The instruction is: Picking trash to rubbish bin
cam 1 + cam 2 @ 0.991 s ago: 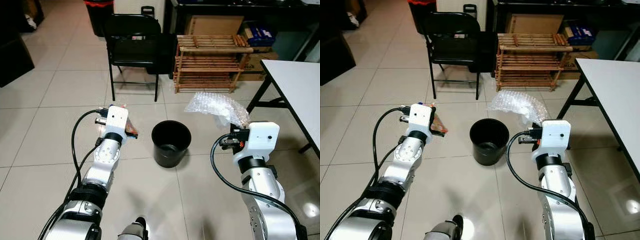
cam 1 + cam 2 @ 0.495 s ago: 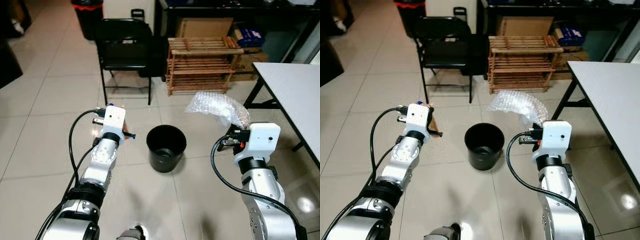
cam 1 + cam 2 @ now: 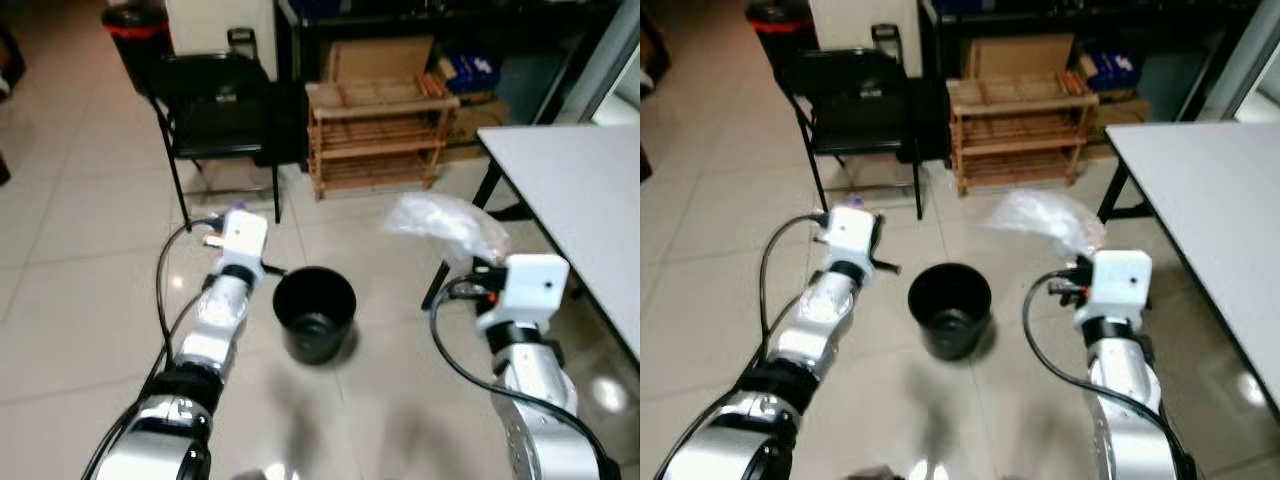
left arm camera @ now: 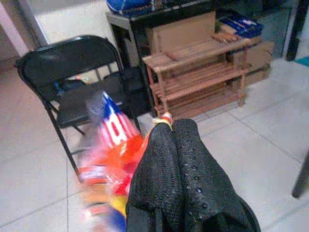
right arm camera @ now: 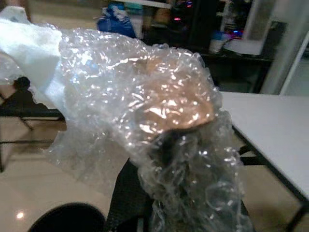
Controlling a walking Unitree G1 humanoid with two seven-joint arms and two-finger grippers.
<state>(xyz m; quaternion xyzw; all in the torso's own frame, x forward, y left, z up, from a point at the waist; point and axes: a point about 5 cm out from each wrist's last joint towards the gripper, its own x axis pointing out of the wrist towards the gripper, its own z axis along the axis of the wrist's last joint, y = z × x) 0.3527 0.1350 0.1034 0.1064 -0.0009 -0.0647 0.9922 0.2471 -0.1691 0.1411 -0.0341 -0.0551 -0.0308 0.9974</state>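
Observation:
A black rubbish bin (image 3: pixel 314 312) stands on the tiled floor between my arms. My left gripper (image 3: pixel 268 269) hovers just left of its rim, shut on a red, orange and blue snack wrapper (image 4: pixel 112 143) that hangs blurred beside the black fingers (image 4: pixel 181 164). To the right of the bin and higher than it, my right gripper (image 3: pixel 468 270) is shut on a crumpled sheet of clear bubble wrap (image 3: pixel 441 224). In the right wrist view the bubble wrap (image 5: pixel 145 96) covers the fingers, and the bin's rim (image 5: pixel 65 216) shows below.
A white table (image 3: pixel 575 190) with black legs stands close on the right. A black folding chair (image 3: pixel 212 112) and a wooden slatted rack (image 3: pixel 380 130) stand beyond the bin. Farther back are cardboard boxes and a dark bin with a red band (image 3: pixel 128 30).
The whole view has shifted as the camera moved, so the bin now sits further left. My left gripper with the wrapper has come closer to the bin's rim. Both grips are unchanged.

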